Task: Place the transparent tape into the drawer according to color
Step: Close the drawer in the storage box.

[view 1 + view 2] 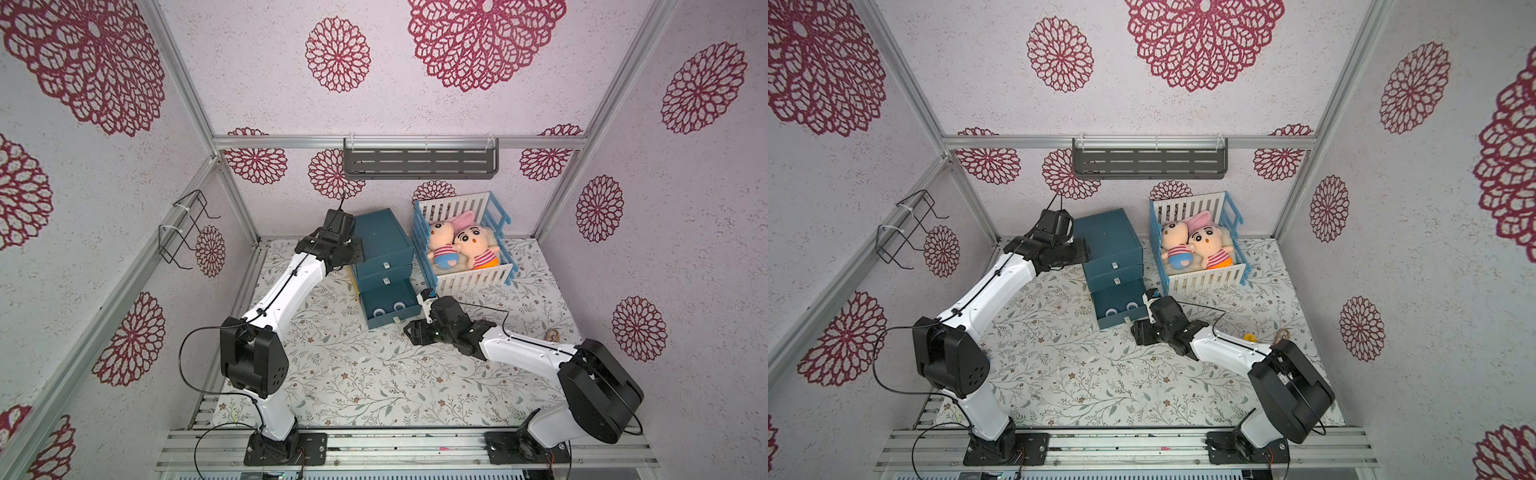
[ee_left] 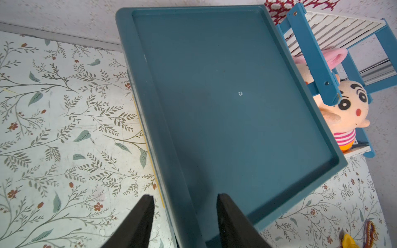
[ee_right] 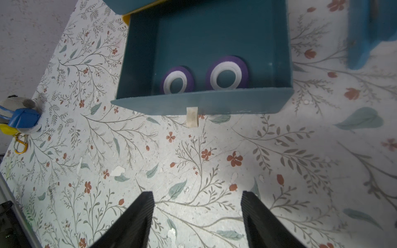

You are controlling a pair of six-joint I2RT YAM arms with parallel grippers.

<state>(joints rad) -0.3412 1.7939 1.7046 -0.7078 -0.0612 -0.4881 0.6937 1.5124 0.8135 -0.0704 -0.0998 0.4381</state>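
Shows both arms at the teal drawer cabinet, neither holding anything.
Finds the left gripper over the cabinet's flat top, its black fingers moderately parted and astride the top's side rim, with no clear contact. Finds the right gripper low above the floral mat, jaws wide and bare. Places the open bottom drawer straight ahead of those fingertips, beyond its pale pull tab. Holds a smaller purple tape roll and a larger purple tape roll flat inside, side by side, just behind the front wall.
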